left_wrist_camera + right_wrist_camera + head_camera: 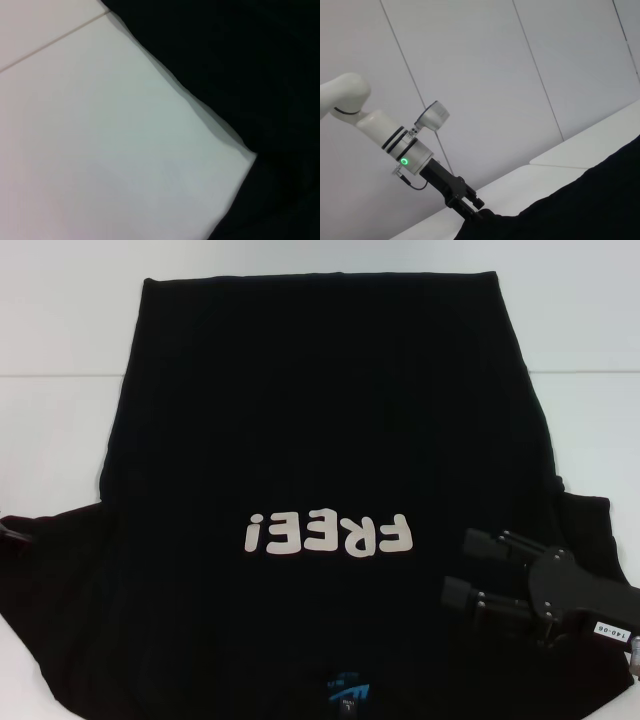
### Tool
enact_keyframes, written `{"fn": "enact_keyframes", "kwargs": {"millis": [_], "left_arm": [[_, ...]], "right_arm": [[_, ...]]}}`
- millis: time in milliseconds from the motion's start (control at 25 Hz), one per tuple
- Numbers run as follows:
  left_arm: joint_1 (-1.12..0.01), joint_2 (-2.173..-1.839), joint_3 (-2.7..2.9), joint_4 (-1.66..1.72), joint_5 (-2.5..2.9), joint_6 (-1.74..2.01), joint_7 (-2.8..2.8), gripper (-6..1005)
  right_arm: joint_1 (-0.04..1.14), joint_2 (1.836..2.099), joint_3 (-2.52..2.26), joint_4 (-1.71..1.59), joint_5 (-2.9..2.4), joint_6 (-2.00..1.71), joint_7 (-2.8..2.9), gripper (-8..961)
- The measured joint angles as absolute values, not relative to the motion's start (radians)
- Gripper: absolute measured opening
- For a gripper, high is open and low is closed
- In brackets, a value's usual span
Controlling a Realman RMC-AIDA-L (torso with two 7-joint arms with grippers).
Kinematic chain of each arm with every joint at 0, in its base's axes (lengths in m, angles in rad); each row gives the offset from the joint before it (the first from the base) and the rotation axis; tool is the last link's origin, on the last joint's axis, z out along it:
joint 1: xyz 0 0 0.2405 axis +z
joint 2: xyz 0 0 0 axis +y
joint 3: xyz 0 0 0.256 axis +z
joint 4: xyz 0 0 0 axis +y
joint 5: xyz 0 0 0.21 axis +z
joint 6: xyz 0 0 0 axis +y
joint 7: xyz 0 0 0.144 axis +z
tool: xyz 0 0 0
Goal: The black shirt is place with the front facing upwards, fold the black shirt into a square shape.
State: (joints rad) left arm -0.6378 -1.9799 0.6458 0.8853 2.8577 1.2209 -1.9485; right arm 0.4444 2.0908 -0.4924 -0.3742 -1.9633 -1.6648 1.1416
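Note:
The black shirt [320, 410] lies spread flat on the white table [60, 430], front up. Its white "FREE!" letters [328, 534] read upside down from the head view, and the blue neck label [350, 695] is at the near edge. My right gripper [464, 566] is over the shirt's right side near the sleeve, open, fingers pointing toward the letters, nothing between them. My left gripper [8, 532] just shows at the left sleeve's edge. The right wrist view shows the left gripper [472, 206] meeting the shirt [580, 205]. The left wrist view shows only the shirt's edge [240, 75] on the table.
White table surface [100, 150] runs along the shirt's left, right and far sides, with a seam line [50, 374] across it. A plain panelled wall [495, 75] stands behind. The left arm [385, 135] reaches down to the table's left part.

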Motion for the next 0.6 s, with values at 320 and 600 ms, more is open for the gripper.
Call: {"fn": "enact_keyframes", "kwargs": {"millis": [320,600], "left_arm": [[-0.644,-1.975,0.679,0.852,2.859,1.189,-1.953,665],[-0.643,-1.974,0.684,0.851,2.86,1.184,-1.958,666]], "right_arm": [[0.445,2.091,-0.492,-0.373,-1.963,-1.667,1.141,906],[0.445,2.091,-0.492,-0.371,-1.963,-1.667,1.141,895]]}}
